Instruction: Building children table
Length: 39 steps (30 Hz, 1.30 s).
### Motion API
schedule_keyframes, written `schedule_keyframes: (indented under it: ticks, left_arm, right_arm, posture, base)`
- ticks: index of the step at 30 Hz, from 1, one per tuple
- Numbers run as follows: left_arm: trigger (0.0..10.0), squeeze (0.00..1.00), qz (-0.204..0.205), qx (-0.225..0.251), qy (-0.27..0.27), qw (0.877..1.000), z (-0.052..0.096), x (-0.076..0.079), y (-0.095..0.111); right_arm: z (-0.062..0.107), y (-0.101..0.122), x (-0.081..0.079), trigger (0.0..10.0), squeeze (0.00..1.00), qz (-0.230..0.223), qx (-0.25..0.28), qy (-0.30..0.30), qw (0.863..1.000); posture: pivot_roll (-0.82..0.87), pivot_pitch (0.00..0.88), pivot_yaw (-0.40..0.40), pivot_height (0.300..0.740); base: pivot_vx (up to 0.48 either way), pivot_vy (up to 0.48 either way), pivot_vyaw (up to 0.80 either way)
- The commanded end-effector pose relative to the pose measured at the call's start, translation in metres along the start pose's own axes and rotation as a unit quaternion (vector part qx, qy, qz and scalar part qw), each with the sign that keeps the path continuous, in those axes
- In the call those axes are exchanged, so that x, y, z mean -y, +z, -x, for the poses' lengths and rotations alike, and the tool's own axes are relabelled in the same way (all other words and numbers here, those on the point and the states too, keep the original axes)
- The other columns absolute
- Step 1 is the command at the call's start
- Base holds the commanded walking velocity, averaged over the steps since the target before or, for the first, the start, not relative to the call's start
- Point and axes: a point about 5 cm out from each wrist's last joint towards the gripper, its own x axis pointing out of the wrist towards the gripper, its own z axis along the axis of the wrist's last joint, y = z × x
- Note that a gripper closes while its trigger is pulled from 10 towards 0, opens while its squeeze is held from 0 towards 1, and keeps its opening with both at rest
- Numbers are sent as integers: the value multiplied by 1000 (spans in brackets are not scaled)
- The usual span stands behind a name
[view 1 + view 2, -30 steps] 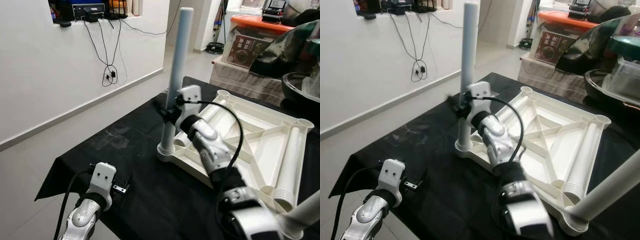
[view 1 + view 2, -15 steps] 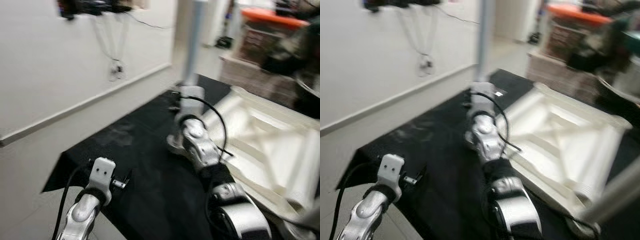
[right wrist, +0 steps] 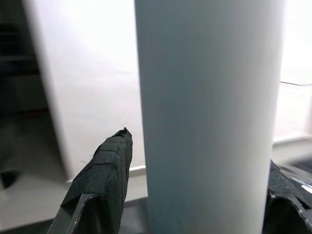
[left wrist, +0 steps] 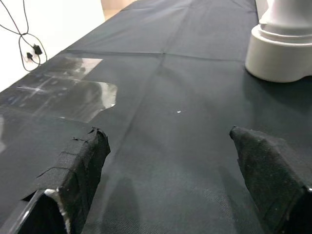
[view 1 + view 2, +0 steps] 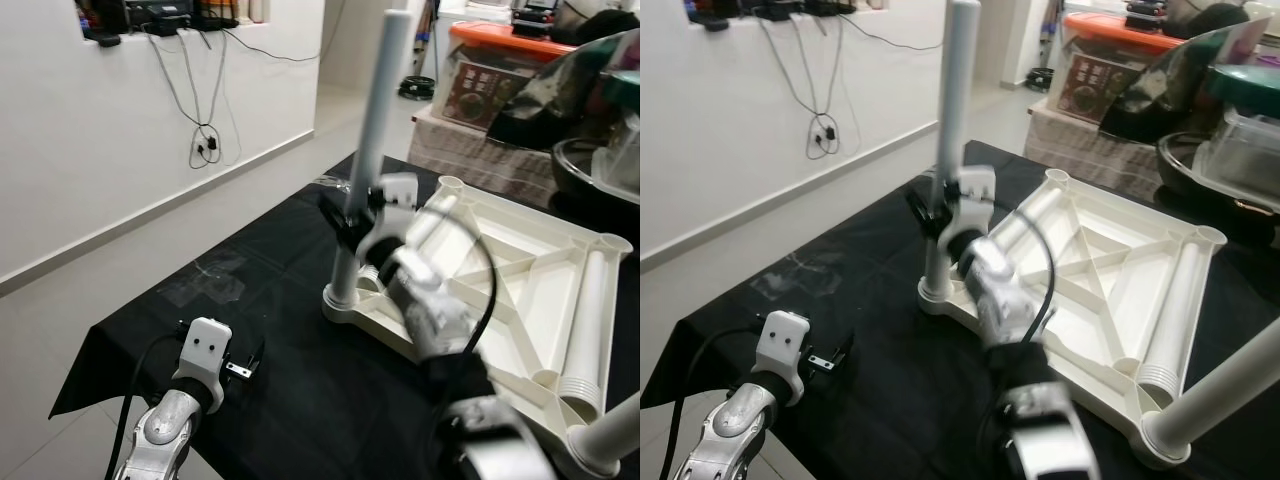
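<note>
Right pincer (image 5: 352,212) straddles the upright table leg (image 5: 372,130), fingers parted.

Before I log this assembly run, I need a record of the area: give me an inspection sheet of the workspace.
Surface: black cloth over the table, a clear tape patch on it.
Job's things: white tabletop lying upside down; two legs standing in their corner sockets; loose legs lying in it.
Clutter: nothing seen on the cloth.
Grippers: right claw around the upright leg; left claw open, low over the cloth, holding nothing.
Cables: black cables along both arms; wires hanging on the wall.
Surroundings: white wall, boxes and an orange-lidded bin behind.
</note>
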Motion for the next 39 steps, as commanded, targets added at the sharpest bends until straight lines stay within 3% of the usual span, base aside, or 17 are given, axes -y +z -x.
schedule_keyframes:
  ticks: [1, 3, 4, 5, 13, 15, 16, 17, 18, 20, 29, 30, 31, 32, 34, 35, 39]
  left_arm:
    - [10000, 0, 3, -4, -4, 1000, 0, 3, -4]
    - [10000, 0, 3, -4, -4, 1000, 0, 3, -3]
    - [10000, 0, 3, -3, -4, 1000, 0, 2, -3]
    - [10000, 0, 2, -3, -3, 1000, 1, 1, -3]
    - [10000, 0, 1, -5, -3, 1000, 3, 0, -3]
    - [10000, 0, 2, -8, -5, 1000, 4, 1, -5]
    - [10000, 0, 2, -9, -6, 1000, 4, 0, -5]
    - [10000, 0, 2, -9, -6, 1000, 4, 0, -5]
    - [10000, 0, 2, -10, -7, 1000, 3, 1, -5]
    - [10000, 0, 2, -9, -11, 1000, 0, 2, -5]
    - [10000, 0, -1, -7, -12, 1000, -3, -1, -3]
    - [10000, 0, -1, -6, -10, 1000, -3, -2, -3]
    - [10000, 0, -1, -6, -8, 1000, -2, -2, -3]
    - [10000, 0, 0, -5, -7, 1000, -2, -1, -3]
    - [10000, 0, 0, -5, -7, 1000, -2, -1, -2]
    - [10000, 0, 1, -5, -8, 1000, -1, 0, -3]
    - [10000, 0, -1, -4, -8, 1000, -1, -1, -2]
  right_arm:
    - [-10, 1, -20, 10000, 0, 6, 6, 96, 995]
    - [-12, -2, -25, 10000, 0, 1, -2, 139, 990]
    - [-11, -9, -36, 6039, 0, -2, -10, 200, 980]
    - [-9, -12, -44, 0, 0, -10, -11, 222, 975]
    - [2, -22, -53, 0, 0, -22, -25, 224, 974]
    - [6, -35, -43, 0, 0, 1, -55, 85, 995]
    - [8, -51, -27, 2627, 0, 17, -104, -74, 992]
    - [8, -51, -27, 2627, 0, 17, -104, -74, 992]
    - [17, -63, -13, 10000, 0, 18, -141, -206, 968]
    - [33, -74, -6, 10000, 0, 43, -165, -320, 932]
    - [27, -55, -21, 10000, 0, 18, -95, -250, 963]
    - [22, -50, -21, 10000, 1000, 2, -81, -216, 973]
    - [14, -45, -23, 10000, 1000, -26, -76, -172, 982]
    - [6, -36, -27, 10000, 16, -33, -60, -111, 991]
    - [1, -29, -30, 10000, 16, -35, -49, -69, 996]
    - [-4, -18, -37, 10000, 0, -38, -31, 14, 999]
    - [-6, -9, -53, 10000, 0, 10, -26, 196, 980]
  posture:
    - [79, 0, -92, 740]
    - [79, 0, -92, 740]
    - [90, 0, -96, 740]
    - [89, 0, -94, 740]
    - [82, 0, -87, 740]
    - [68, 0, -77, 740]
    - [58, 0, -72, 740]
    - [58, 0, -72, 740]
    - [56, 0, -69, 740]
    - [55, 0, -64, 740]
    - [62, 0, -71, 740]
    - [66, 0, -74, 740]
    - [69, 0, -74, 740]
    - [76, 0, -75, 740]
    - [76, 0, -75, 740]
    - [76, 0, -75, 740]
    - [90, 0, -80, 740]
  base:
    - [0, 0, 0]
    - [0, 0, 0]
    - [0, 0, 0]
    - [0, 0, 0]
    - [0, 0, 0]
    - [0, 0, 0]
    - [0, 0, 0]
    - [0, 0, 0]
    - [0, 0, 0]
    - [0, 0, 0]
    - [0, 0, 0]
    - [0, 0, 0]
    - [0, 0, 0]
    - [0, 0, 0]
    - [0, 0, 0]
    - [0, 0, 0]
    - [0, 0, 0]
